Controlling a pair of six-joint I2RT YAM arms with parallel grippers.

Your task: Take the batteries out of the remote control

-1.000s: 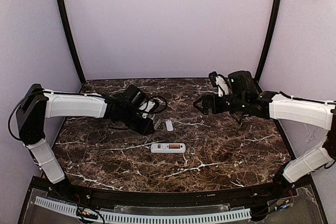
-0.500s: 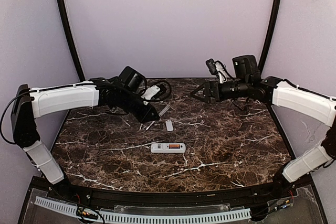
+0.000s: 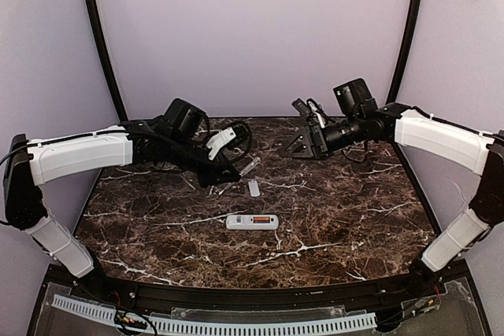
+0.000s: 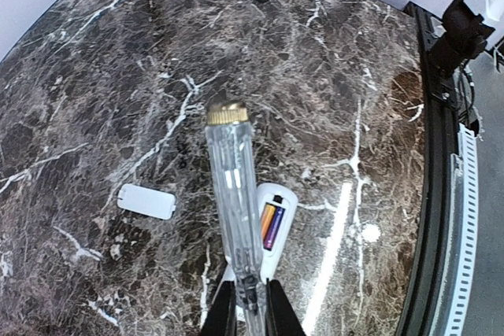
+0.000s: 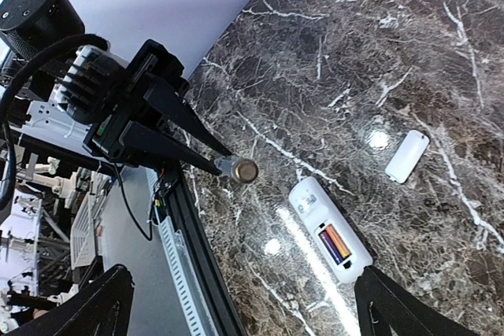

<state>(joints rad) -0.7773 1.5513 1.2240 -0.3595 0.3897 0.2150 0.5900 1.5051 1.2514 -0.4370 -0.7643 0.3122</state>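
The white remote control [image 3: 252, 221] lies back-up mid-table with its compartment open. Two batteries [image 4: 272, 226], one orange and one dark purple, sit side by side inside it; they also show in the right wrist view [image 5: 335, 243]. My left gripper [image 3: 231, 173] is shut on a clear-handled tool [image 4: 232, 194] with a brass cap [image 5: 245, 169], held above the table behind the remote [image 4: 290, 198]. My right gripper [image 3: 298, 147] is wide open and empty, raised at the back right, well away from the remote [image 5: 311, 202].
The small flat white cover piece [image 3: 253, 188] lies on the marble just behind the remote, and shows in both wrist views [image 4: 146, 201] [image 5: 407, 156]. A black frame rail [image 3: 236, 298] runs along the near table edge. Curved black posts stand at the back corners.
My left gripper has lifted the clear tool off the table and drawn back. My right gripper has risen and swung to the left, now pointing toward my left gripper.
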